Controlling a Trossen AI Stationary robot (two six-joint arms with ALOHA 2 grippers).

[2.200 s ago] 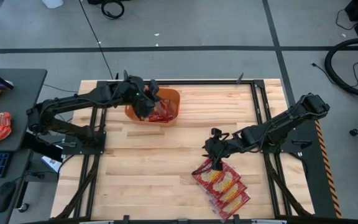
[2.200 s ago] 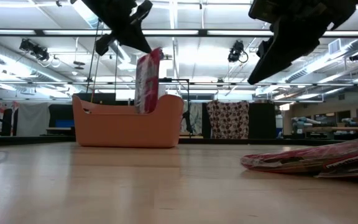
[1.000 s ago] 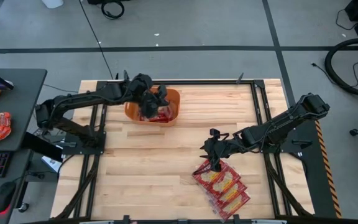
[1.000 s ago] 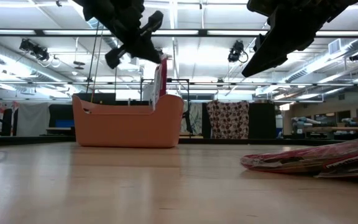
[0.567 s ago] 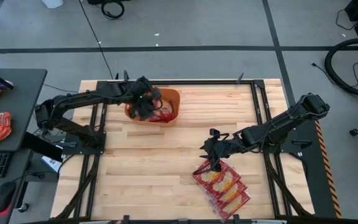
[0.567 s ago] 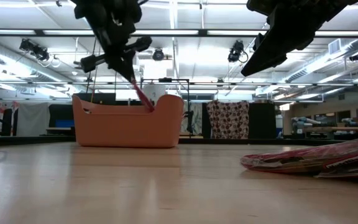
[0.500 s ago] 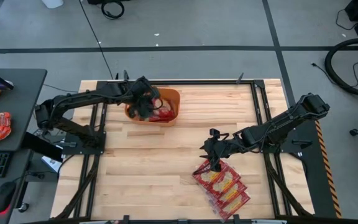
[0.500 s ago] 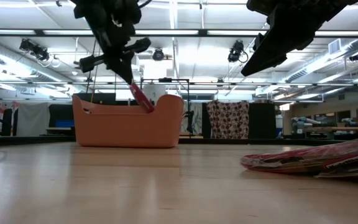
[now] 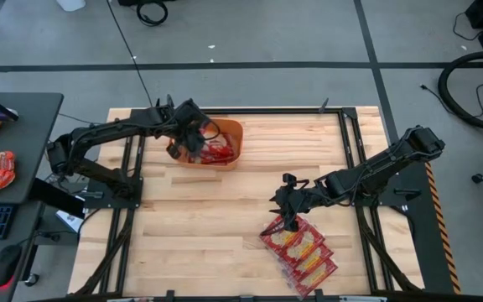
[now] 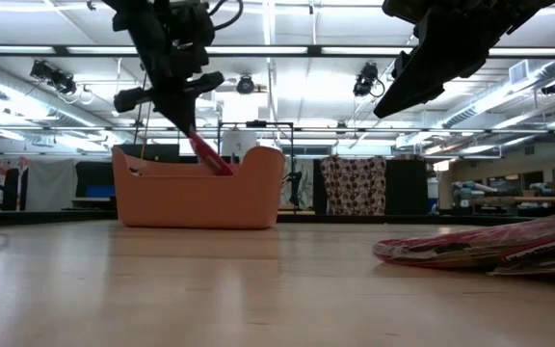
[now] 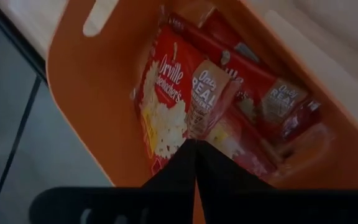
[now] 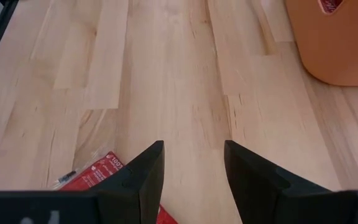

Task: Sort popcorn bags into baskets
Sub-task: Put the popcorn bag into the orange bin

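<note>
An orange tub [image 9: 235, 134] stands at the table's far-left part, also in the low view [image 10: 200, 198], with several red popcorn bags [image 11: 166, 102] lying in it. My left gripper [image 9: 191, 143] hangs over the tub's left half, shut on one bag [image 10: 205, 154]. More bags lie in a flat overlapping pile [image 9: 300, 252] at the near right, resting on the wood [image 10: 489, 251]. My right gripper [image 9: 285, 214] hovers open above the pile's far-left corner [image 12: 98, 174], touching nothing. My left gripper [image 10: 183, 125] pinches the red bag by its upper end [image 10: 194, 143] between the two fingers, which come slanting down from above. The bag hangs tilted below them, and its lower end [image 10: 222, 166] dips behind the tub's wall. In the wrist view the shut fingers [image 11: 185, 162] hide the place of contact.
Bare wood lies between the tub and the pile [image 9: 216, 210]. Black frame rails [image 9: 350, 143] run along the table's left, right and far sides. A side desk [image 9: 15, 168] at the left carries a keyboard, a mouse and orange-red packets.
My left gripper has moved slightly toward the table's left and has tipped. The bag it holds has gone from standing upright over the tub's right wall to slanting down into the tub. The right arm has kept still.
</note>
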